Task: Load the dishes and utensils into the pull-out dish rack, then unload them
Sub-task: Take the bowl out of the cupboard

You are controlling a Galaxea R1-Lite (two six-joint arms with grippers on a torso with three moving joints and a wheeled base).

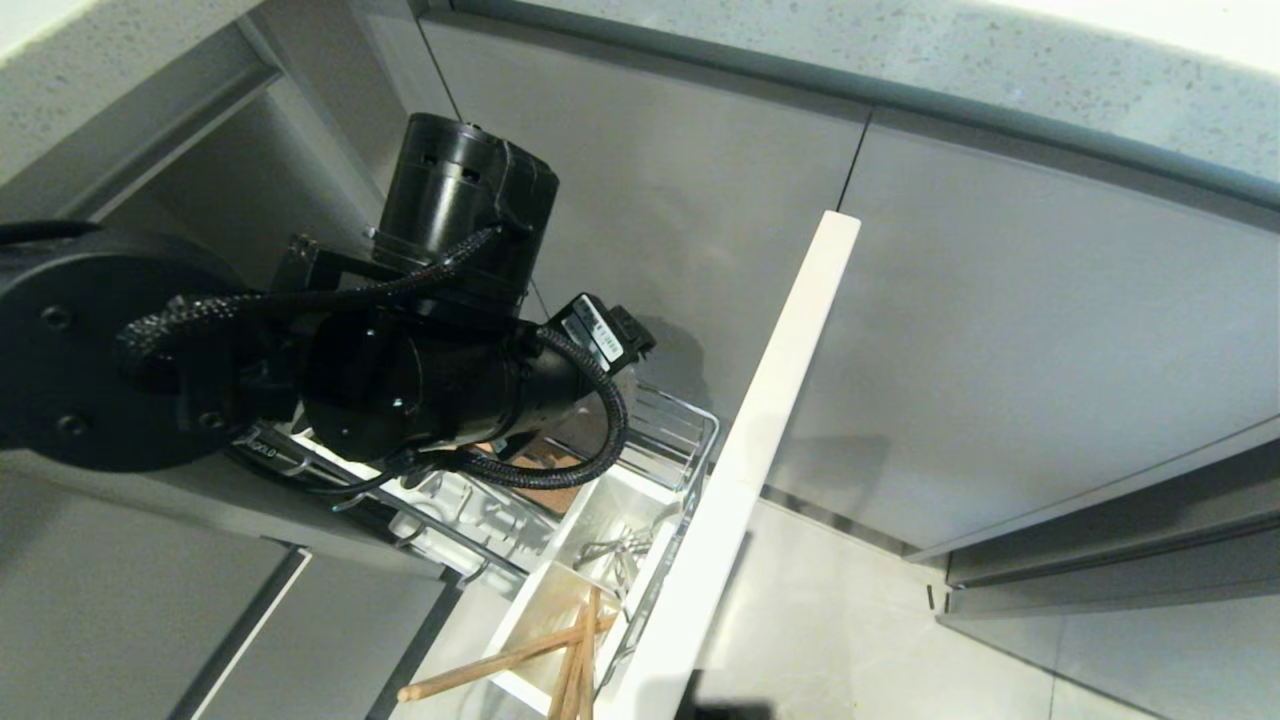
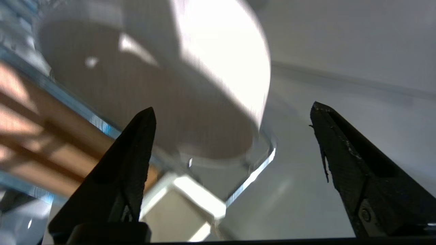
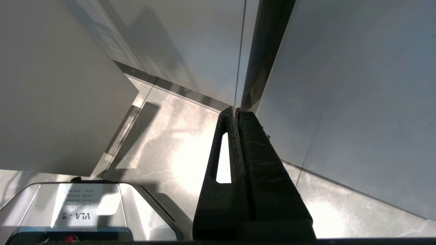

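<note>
The left hand [image 2: 231, 136] hangs over the pull-out dish rack [image 1: 690, 440], its jaws spread wide and clamped on nothing. The metal bowl [image 2: 177, 85] sits just beyond the fingertips [image 2: 143, 126], inside the rack's chrome wire [image 2: 253, 175] and beside the orange-brown wooden board [image 2: 41, 136]. Judged from the open jaws and the bowl resting on the rack, this is a release or an approach at the bowl; the frames do not settle which.

The bowl is plain, shiny and round, with a shaded interior and a brightly lit outer wall.

Nearer the rack's pale front panel [image 1: 760, 450], the white utensil tub [image 1: 575, 590] holds the wooden chopsticks [image 1: 570, 650], leaning out over its rim, and a metal utensil [image 1: 615, 550] in the next compartment.

The right hand [image 3: 236, 136] is parked away from the rack, above the floor [image 3: 170, 149], its fingers pressed together and empty.
</note>
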